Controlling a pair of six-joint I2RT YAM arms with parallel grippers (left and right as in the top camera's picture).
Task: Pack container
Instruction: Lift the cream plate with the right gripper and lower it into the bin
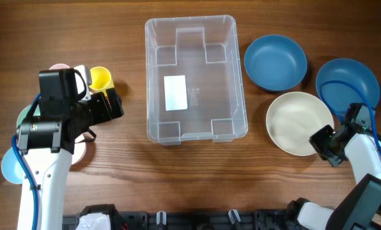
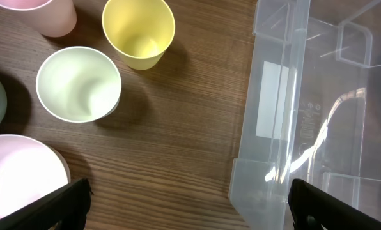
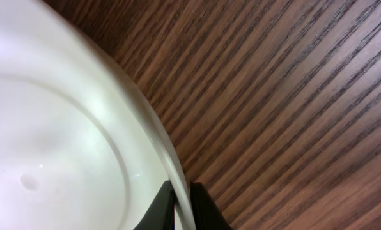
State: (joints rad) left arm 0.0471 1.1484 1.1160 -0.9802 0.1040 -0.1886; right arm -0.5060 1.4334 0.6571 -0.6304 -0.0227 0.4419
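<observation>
The clear plastic container (image 1: 195, 76) stands mid-table with a white label (image 1: 175, 92) on its floor and nothing else in it; its left wall shows in the left wrist view (image 2: 273, 115). My right gripper (image 1: 321, 142) is shut on the rim of a cream bowl (image 1: 298, 122), pinching its right edge (image 3: 183, 203); the bowl (image 3: 56, 140) fills the left of the right wrist view. My left gripper (image 1: 114, 102) is open and empty, left of the container, over bare wood (image 2: 185, 207) near a yellow cup (image 1: 100, 78).
Two blue bowls (image 1: 275, 61) (image 1: 348, 83) lie right of the container. Left of it are the yellow cup (image 2: 138, 32), a pale green cup (image 2: 78, 83), a pink cup (image 2: 40, 13) and a pink bowl (image 2: 18, 179). A light blue dish (image 1: 11, 166) lies at the far left.
</observation>
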